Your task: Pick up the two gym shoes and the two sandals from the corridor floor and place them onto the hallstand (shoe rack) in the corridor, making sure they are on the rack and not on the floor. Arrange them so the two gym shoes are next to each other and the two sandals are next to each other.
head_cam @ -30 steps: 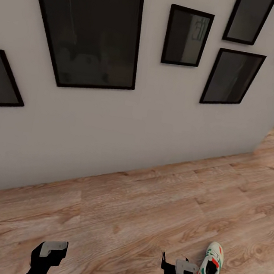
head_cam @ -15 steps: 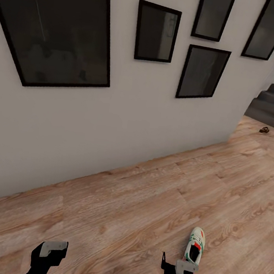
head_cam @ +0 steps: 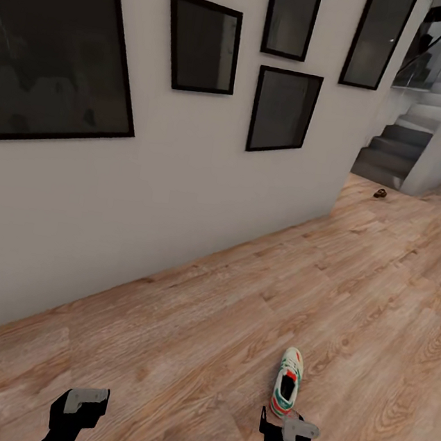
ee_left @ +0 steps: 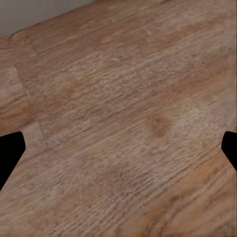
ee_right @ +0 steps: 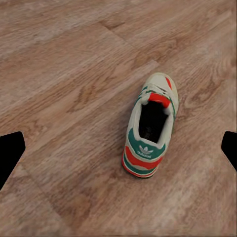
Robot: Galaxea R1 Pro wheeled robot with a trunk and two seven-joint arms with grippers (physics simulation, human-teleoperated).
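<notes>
One gym shoe [head_cam: 287,384] lies upright on the corridor floor [head_cam: 232,334] in the lower right of your head view, its heel just beyond your right hand [head_cam: 287,426]. Your right wrist camera has that shoe [ee_right: 149,132] right of centre, opening up, with the hand's dark fingertips [ee_right: 10,153] spread to both edges: released, grasping nothing. Your left hand [head_cam: 83,401] sits lower left, likewise spread over bare planks. A small dark object [head_cam: 380,194], too small to identify, lies by the stairs [head_cam: 399,144] at upper right.
</notes>
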